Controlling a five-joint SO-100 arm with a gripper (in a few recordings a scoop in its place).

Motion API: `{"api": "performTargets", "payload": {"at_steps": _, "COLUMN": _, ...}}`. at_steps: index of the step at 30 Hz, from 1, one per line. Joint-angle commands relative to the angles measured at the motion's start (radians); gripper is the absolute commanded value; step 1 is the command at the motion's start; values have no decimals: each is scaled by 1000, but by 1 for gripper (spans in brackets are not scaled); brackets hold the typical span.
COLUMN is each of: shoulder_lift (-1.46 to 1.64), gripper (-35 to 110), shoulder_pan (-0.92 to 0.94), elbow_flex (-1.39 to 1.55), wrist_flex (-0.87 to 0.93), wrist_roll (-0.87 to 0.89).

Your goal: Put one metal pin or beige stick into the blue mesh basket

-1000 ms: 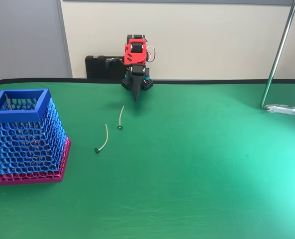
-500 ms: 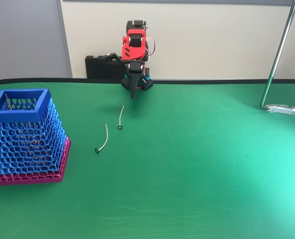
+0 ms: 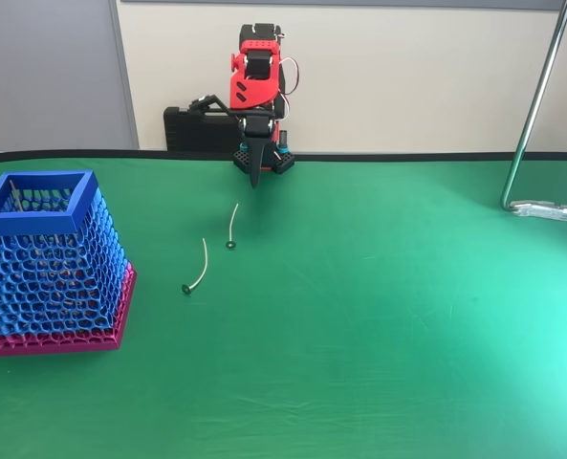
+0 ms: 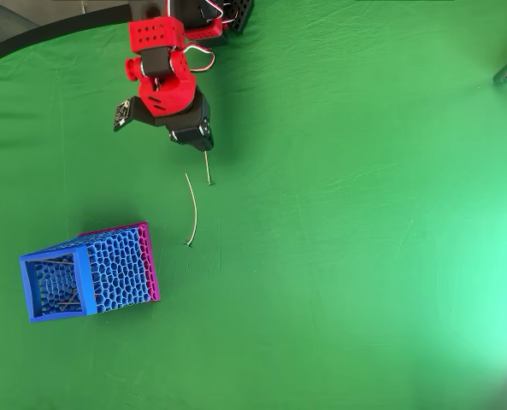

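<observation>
The end effector [image 3: 255,178] hangs clenched and empty near the table's [image 3: 379,316] far edge, above the pin [image 3: 232,225]; the basket [image 3: 49,263] stands by the left edge.

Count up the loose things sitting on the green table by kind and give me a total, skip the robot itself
Pale pins on the cloth: 2, the shorter pin and the longer bowed pin
Blue mesh basket: 1
Total: 3
</observation>
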Motion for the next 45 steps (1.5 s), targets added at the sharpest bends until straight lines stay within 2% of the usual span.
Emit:
{"api": "performTargets", "payload": {"at_steps": 1, "shoulder_lift": -61, "gripper": 1, "shoulder_pan": 12, "elbow_flex": -98, "wrist_flex": 20, "wrist_roll": 11}}
{"api": "performTargets", "payload": {"at_steps": 10, "shoulder_lift": -299, "gripper": 1, "shoulder_pan": 71, "elbow_flex": -324, "wrist_flex": 115, "wrist_roll": 43}}
{"api": "performTargets", "payload": {"at_steps": 16, "shoulder_lift": -393, "gripper": 12, "shoulder_pan": 98, "elbow_flex": -428, "wrist_flex": 161, "wrist_roll": 54}}
{"api": "performTargets", "payload": {"at_steps": 23, "shoulder_lift": -528, "gripper": 15, "shoulder_pan": 132, "elbow_flex": -543, "wrist_flex": 186, "wrist_roll": 63}}
{"api": "performTargets", "payload": {"at_steps": 29, "shoulder_lift": -624, "gripper": 17, "shoulder_pan": 138, "elbow_flex": -669, "wrist_flex": 284, "wrist_roll": 52}}
{"api": "performTargets", "payload": {"at_steps": 45, "shoulder_lift": -746, "gripper": 20, "shoulder_pan": 107, "elbow_flex": -744, "wrist_flex": 291, "wrist_roll": 17}}
